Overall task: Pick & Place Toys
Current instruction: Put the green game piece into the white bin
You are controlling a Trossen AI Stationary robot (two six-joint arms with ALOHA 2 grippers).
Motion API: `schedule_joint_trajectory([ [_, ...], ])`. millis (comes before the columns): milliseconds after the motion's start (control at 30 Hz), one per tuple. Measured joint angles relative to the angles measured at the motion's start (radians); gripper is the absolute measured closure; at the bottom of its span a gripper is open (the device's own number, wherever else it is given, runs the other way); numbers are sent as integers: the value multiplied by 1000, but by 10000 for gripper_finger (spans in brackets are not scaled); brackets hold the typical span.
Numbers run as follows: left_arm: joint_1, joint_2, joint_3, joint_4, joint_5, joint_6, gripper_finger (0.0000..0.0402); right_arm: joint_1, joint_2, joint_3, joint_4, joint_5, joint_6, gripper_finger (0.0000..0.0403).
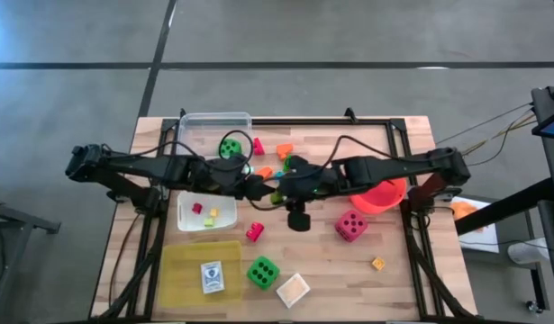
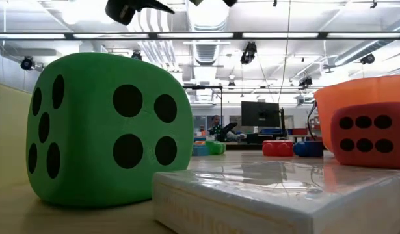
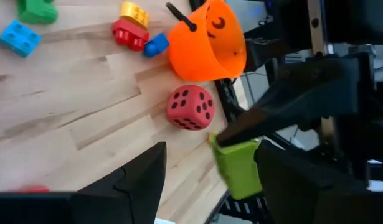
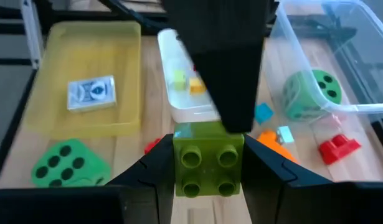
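My right gripper (image 4: 208,163) is shut on a green studded block (image 4: 207,160) above the middle of the table (image 1: 403,270). My left gripper (image 3: 210,171) is open, and its fingers stand on either side of the same block (image 3: 238,167). In the high view the two grippers meet at the table's centre, left (image 1: 258,186) and right (image 1: 279,191). One green die (image 1: 262,271) rests near the front. Another green die (image 1: 230,146) sits in a clear tub (image 1: 213,121). A pink die (image 1: 351,225) lies by the orange bucket (image 1: 382,194). My right gripper pinches the green block by two opposite sides (image 4: 179,163) between its two fingers, coming from the table's right side. The studded face points back at the wrist. The block is lifted clear of the table. My left gripper: one finger (image 4: 225,74) stands right at the block, and I cannot tell whether it touches.
A small white tub (image 1: 207,211) holds a few small blocks. A yellow tray (image 1: 188,270) holds a card pack (image 1: 213,276). Loose pieces lie around: a pink block (image 1: 255,231), an orange block (image 1: 284,150), a small orange piece (image 1: 377,264), a pale flat box (image 1: 293,290).
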Motion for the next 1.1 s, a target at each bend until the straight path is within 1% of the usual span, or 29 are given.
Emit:
schedule_joint_trajectory([
  [133, 0, 1, 0, 13, 12, 0, 164, 3, 62, 75, -52, 42, -3, 274],
  [300, -1, 1, 0, 8, 23, -8, 164, 3, 111, 131, -53, 47, -27, 274],
  [367, -1, 1, 0, 10, 33, -7, 164, 3, 118, 151, -71, 52, -27, 274],
  [500, -1, 1, 0, 5, 38, -8, 164, 3, 136, 199, -137, 112, -35, 274],
  [800, -1, 1, 0, 7, 37, -2, 170, 4, 129, 226, -135, 126, -49, 274],
  [867, -1, 1, 0, 11, 37, 9, 184, 4, 130, 226, -134, 125, -48, 274],
  [933, -1, 1, 0, 14, 37, 24, 210, 4, 131, 226, -133, 125, -48, 274],
  [1033, -1, 1, 0, 23, 37, 35, 265, 3, 135, 226, -129, 137, -38, 274],
  [1100, -1, 1, 0, 30, 33, 47, 307, 4, 135, 226, -135, 173, -31, 268],
])
